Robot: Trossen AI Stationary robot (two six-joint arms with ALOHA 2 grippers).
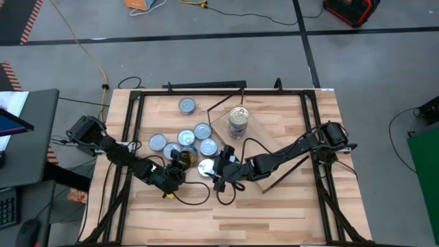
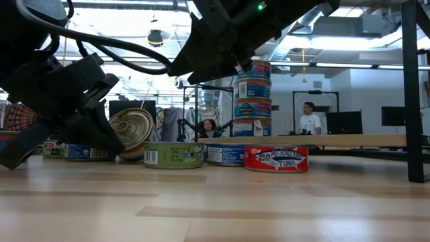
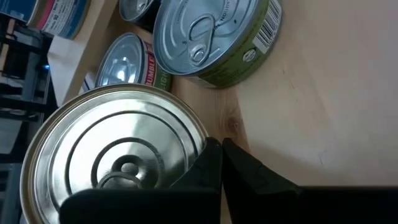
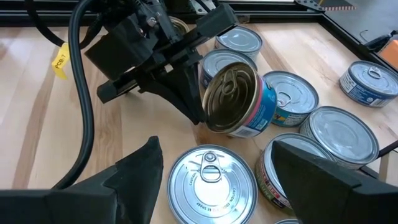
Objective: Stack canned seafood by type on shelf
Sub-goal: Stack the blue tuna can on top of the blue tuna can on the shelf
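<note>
1. The left gripper [image 4: 194, 93] is shut against the rim of a blue-labelled tuna tin [image 4: 239, 99], tipped on edge among the loose tins [image 1: 185, 140] on the table [image 1: 274, 206]
2. The right gripper [image 4: 214, 165] hovers wide open, holding nothing, over a green-sided tin [image 4: 210, 180]
3. A stack of four tins [image 2: 252, 97] stands on the shelf [image 2: 376, 140]

Overhead, table-level and wrist views (close) share the tins [image 1: 188, 137].
</note>
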